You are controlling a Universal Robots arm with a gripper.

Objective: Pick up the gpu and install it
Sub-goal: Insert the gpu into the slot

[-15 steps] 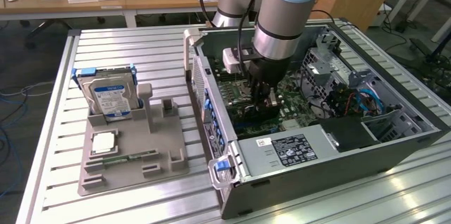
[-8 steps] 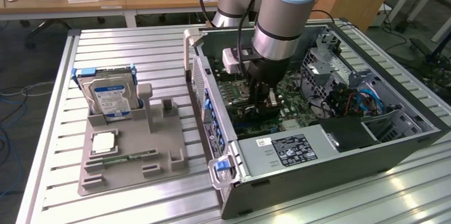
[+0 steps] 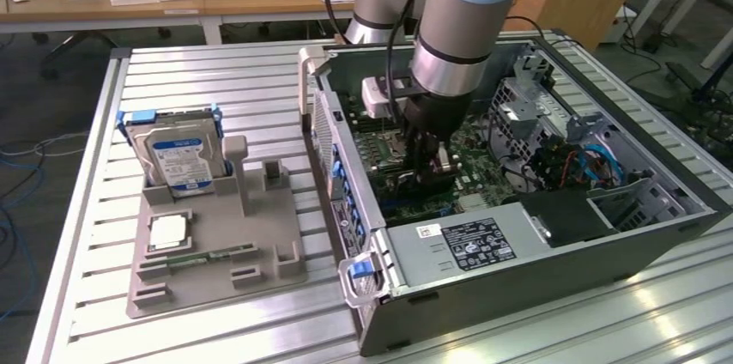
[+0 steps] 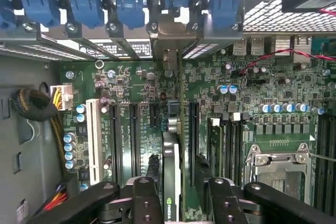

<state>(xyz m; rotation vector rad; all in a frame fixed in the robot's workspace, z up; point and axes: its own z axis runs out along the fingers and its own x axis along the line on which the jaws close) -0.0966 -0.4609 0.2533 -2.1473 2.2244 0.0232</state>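
The gpu is a thin dark card seen edge-on in the wrist view, standing upright in a motherboard slot. Its silver bracket sits against the case's rear slot openings. My gripper straddles the card with its black fingers set apart on either side, and a gap shows between the card and the far finger. In the exterior view, my gripper reaches straight down into the open computer case, low over the motherboard.
A grey parts holder beside the case carries a silver hard drive, a processor chip and a green memory stick. Inside the case are a power supply, a processor socket, a white slot and blue latches.
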